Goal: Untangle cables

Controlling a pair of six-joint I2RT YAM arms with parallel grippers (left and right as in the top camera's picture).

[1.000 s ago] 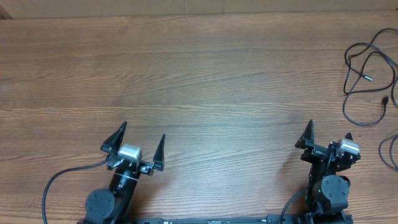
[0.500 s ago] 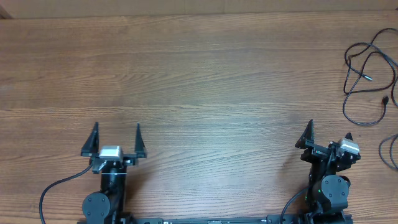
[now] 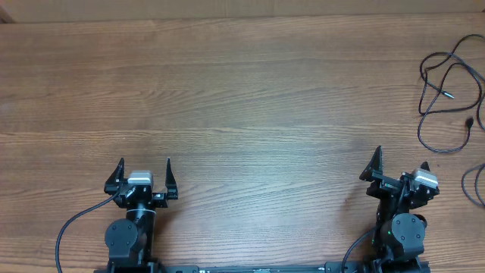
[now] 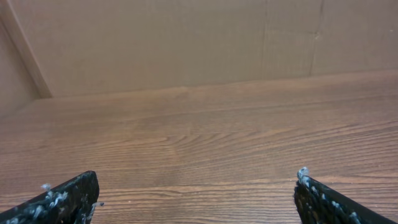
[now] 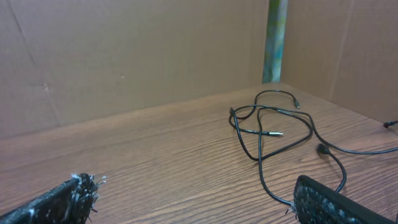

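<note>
Loosely looped thin cables (woodgrain table)

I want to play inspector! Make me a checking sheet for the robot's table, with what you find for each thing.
Surface: brown wood-grain table top, no spills or marks seen.
Job's things: thin black cords lie flat in loose, crossing loops at the table's far right; another loop runs out of the overhead view.
Clutter: nothing seen.
Grippers: left gripper and right gripper are both open, hold nothing, sit at the near edge, apart from the cords.
Cables: thicker black arm leads curl off the arm bases.
Surroundings: plain brown cardboard walls; a greenish upright post in the corner.
</note>
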